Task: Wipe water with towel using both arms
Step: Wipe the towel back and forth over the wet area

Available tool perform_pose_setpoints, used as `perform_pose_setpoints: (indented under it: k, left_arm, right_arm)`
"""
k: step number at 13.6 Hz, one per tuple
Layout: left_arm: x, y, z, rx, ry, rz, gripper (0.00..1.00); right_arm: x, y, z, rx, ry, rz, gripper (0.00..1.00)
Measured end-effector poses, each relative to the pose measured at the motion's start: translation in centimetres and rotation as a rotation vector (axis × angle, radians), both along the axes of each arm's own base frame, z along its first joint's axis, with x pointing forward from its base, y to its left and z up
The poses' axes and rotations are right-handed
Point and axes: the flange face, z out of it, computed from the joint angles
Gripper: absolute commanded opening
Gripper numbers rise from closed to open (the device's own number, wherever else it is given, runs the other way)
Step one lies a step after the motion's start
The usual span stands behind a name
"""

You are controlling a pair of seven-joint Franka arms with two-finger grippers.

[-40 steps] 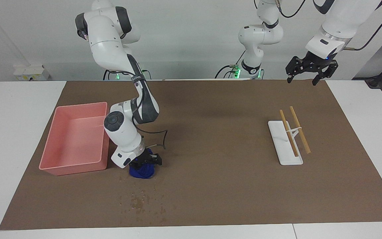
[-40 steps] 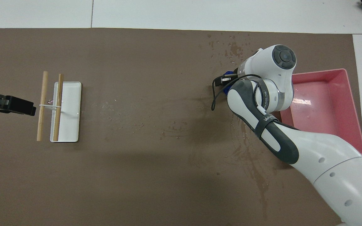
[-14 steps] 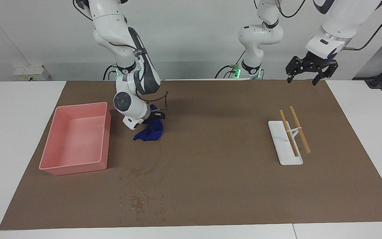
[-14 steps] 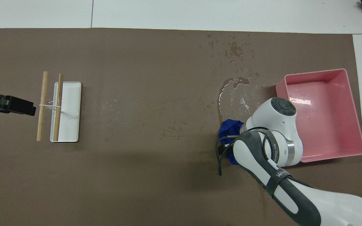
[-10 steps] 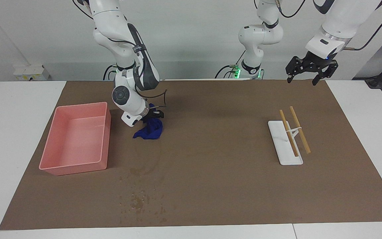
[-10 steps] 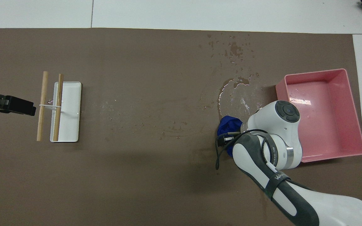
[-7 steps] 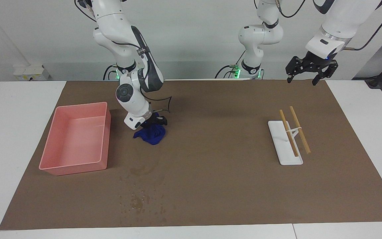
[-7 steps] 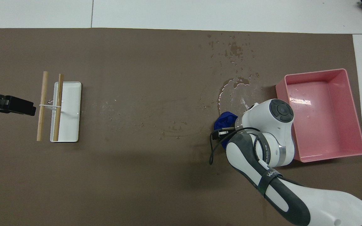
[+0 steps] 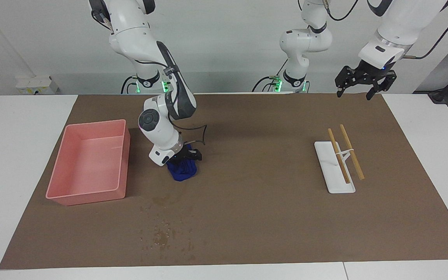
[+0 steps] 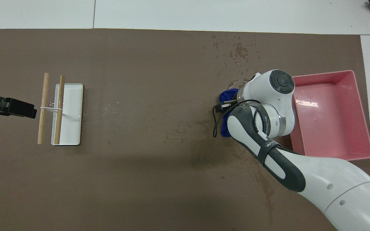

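Note:
My right gripper (image 9: 184, 156) is shut on the navy-blue towel (image 9: 183, 172) and presses it onto the brown mat (image 9: 255, 202), beside the pink tray. In the overhead view the towel (image 10: 227, 96) shows partly under the right arm's wrist. The water (image 9: 163, 236) lies as droplets and dark blotches farther from the robots than the towel, near the mat's edge (image 10: 240, 51). A faint wet streak (image 10: 263, 179) lies nearer to the robots. My left gripper (image 9: 358, 92) is open and empty, and waits raised over the mat's edge at the left arm's end.
The pink tray (image 9: 86, 194) stands at the right arm's end of the mat (image 10: 365, 122). A white rack (image 10: 69, 112) with two wooden sticks (image 9: 336, 171) stands toward the left arm's end.
My right gripper dragged the towel toward the robots, then pushed it back away from them and a little toward the table's middle. The left arm has not moved.

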Motion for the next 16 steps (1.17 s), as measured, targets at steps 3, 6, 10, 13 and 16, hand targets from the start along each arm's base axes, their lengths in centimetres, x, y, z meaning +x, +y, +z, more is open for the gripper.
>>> perform_pose_setpoints:
  k: [3,6,10,13,16]
  left_arm:
    - [0.0,0.0,0.0,0.0,0.0,0.0,1.0]
    - [0.0,0.0,0.0,0.0,0.0,0.0,1.0]
    - [0.0,0.0,0.0,0.0,0.0,0.0,1.0]
    - [0.0,0.0,0.0,0.0,0.0,0.0,1.0]
    - [0.0,0.0,0.0,0.0,0.0,0.0,1.0]
  right_arm:
    - [2.7,-3.1,0.5,-0.045,-0.068,0.103,0.0]
    - [4.7,-7.3,1.1,-0.135,-0.124,0.246,0.0]
    - [5.5,-7.9,1.3,-0.202,-0.151,0.333,0.0]
    - [5.2,-5.6,0.9,-0.184,-0.148,0.272,0.0]
    - [4.1,-0.9,0.8,-0.098,-0.118,0.143,0.0]
